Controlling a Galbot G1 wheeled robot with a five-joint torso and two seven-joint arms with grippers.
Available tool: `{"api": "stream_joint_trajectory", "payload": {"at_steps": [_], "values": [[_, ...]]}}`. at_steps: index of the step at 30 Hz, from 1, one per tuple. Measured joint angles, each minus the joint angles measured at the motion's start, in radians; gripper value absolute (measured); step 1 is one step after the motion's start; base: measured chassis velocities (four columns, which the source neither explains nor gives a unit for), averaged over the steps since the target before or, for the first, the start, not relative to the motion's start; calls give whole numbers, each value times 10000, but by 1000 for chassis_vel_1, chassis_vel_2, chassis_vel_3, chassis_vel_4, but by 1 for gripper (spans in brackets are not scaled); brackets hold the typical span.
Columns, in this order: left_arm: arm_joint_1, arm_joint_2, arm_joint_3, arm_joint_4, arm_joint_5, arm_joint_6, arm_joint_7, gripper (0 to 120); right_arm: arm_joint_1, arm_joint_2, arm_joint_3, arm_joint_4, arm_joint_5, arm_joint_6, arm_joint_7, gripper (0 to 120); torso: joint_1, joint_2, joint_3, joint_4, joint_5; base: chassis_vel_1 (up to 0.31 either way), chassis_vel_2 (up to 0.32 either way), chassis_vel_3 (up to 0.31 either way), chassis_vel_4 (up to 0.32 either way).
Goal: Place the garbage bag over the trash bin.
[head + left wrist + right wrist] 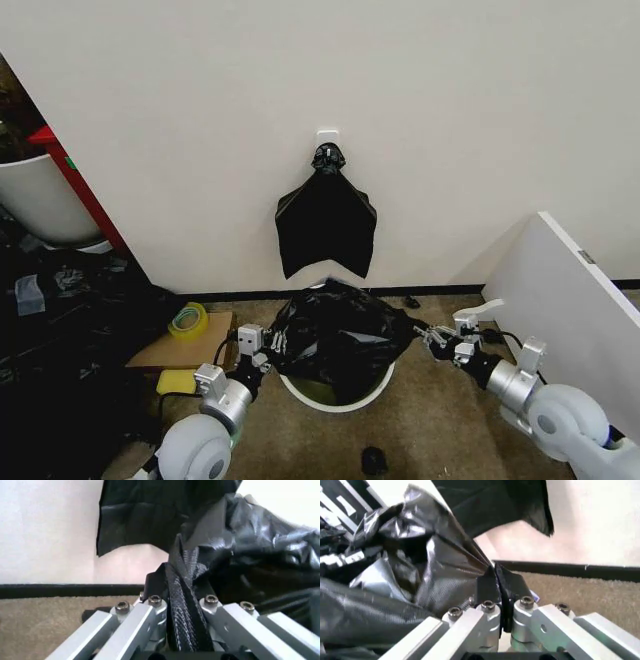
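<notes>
The garbage bag [340, 335] is a glossy, crinkled black sack stretched between both grippers above the trash bin [335, 400], a round cream-white bucket whose near rim shows beneath it. My left gripper [275, 343] is shut on the bag's left edge; in the left wrist view the garbage bag [250, 555] runs between the fingers [160, 581] of the left gripper [182, 592]. My right gripper [427, 335] is shut on the right edge; the right wrist view shows the garbage bag [420, 566] pinched at the right gripper [497, 581].
A flat bunch of black bags [326, 225] hangs on a wall hook behind the bin. A cardboard box [180, 350] with a tape roll [188, 320] sits at the left. A white panel [570, 290] stands at the right. A large white tub [40, 200] stands far left.
</notes>
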Motion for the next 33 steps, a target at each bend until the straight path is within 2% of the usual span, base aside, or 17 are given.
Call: {"api": "stream_joint_trajectory", "payload": {"at_steps": [4, 15, 17, 18, 20, 23, 25, 26, 29, 30, 33], "values": [[-79, -123, 32, -12, -456, -122, -82, 5, -65, -52, -78, -239, -77, -73, -402, 0, 0, 0, 0, -1, -1, 0, 0, 0, 0], [-54, -146, 53, -134, -835, -16, -267, 5, -110, 18, -227, -431, -102, 6, -796, 0, 0, 0, 0, 1, 0, 0, 0, 0, 0], [-81, -178, 61, -126, -855, 81, -443, 5, -201, 58, -222, -428, -157, 184, -805, 11, 0, 0, 0, 0, 0, 0, 0, 0, 0], [-81, -178, 61, -126, -855, 81, -443, 5, -201, 58, -222, -428, -157, 184, -805, 11, 0, 0, 0, 0, 0, 0, 0, 0, 0], [-127, -145, 40, -84, -855, 210, -602, 5, -384, 90, -54, -384, -151, 361, -804, 20, -1, 0, 0, 0, 0, 0, 0, 0, 0], [-166, -114, 11, -58, -855, 265, -703, 5, -519, 101, 151, -324, -138, 407, -804, 27, 0, 0, 0, 0, 1, 0, 0, 0, 0], [-235, -93, -33, -11, -881, 328, -871, 5, -912, 114, 744, -162, -73, 469, -792, 39, 0, 0, 0, -1, -1, 0, 0, 0, 0], [-235, -93, -33, -11, -881, 328, -871, 5, -912, 114, 744, -162, -73, 469, -792, 39, 0, 0, 0, -1, -1, 0, 0, 0, 0], [-233, -93, -90, -4, -862, 363, -971, 5, -1269, 141, 1486, 92, 129, 508, -571, 52, 0, 0, 0, -2, 0, 0, 0, 0, 0], [-233, -93, -90, -4, -862, 363, -971, 5, -1269, 141, 1486, 92, 129, 508, -571, 52, 0, 0, 0, -2, 0, 0, 0, 0, 0], [-224, -64, -43, 3, -444, 290, -843, 5, -1554, 248, 1898, 1339, 234, 251, 476, 67, 0, 0, 0, 0, -1, 0, 0, 0, 0]]}}
